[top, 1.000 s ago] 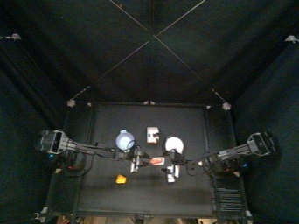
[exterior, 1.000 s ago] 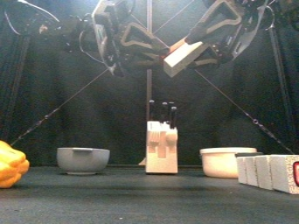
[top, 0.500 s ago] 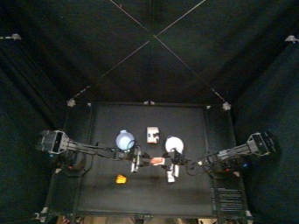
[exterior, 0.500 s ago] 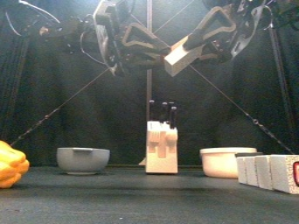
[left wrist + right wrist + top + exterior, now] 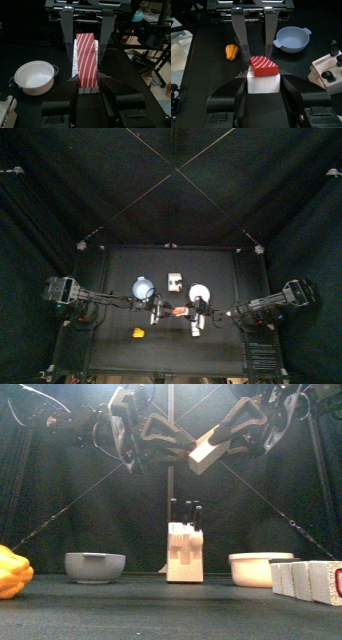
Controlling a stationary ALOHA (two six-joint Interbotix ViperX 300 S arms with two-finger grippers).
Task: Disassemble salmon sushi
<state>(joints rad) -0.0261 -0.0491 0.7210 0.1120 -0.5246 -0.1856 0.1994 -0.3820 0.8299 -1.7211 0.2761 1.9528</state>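
Held high above the black table [image 5: 147, 612] between 2 grippers: the salmon sushi [image 5: 264, 65], a tiny toy nigiri with a red, white-striped strip on a white rice block. Right gripper [image 5: 263, 80] clamped on the white block from both sides. Left gripper [image 5: 87, 87] closed on the near end of the red strip, seen lengthwise in the left wrist view [image 5: 87, 59]. In the front view, both grippers meeting near the top middle, with the pale block [image 5: 203, 453] between them, well clear of everything below. On the table: a grey bowl [image 5: 95, 566] at left, a white rack with dark tools [image 5: 185, 549] in the middle, a white bowl [image 5: 261, 568] at right, a yellow-orange piece [image 5: 12, 572] at the far left edge.
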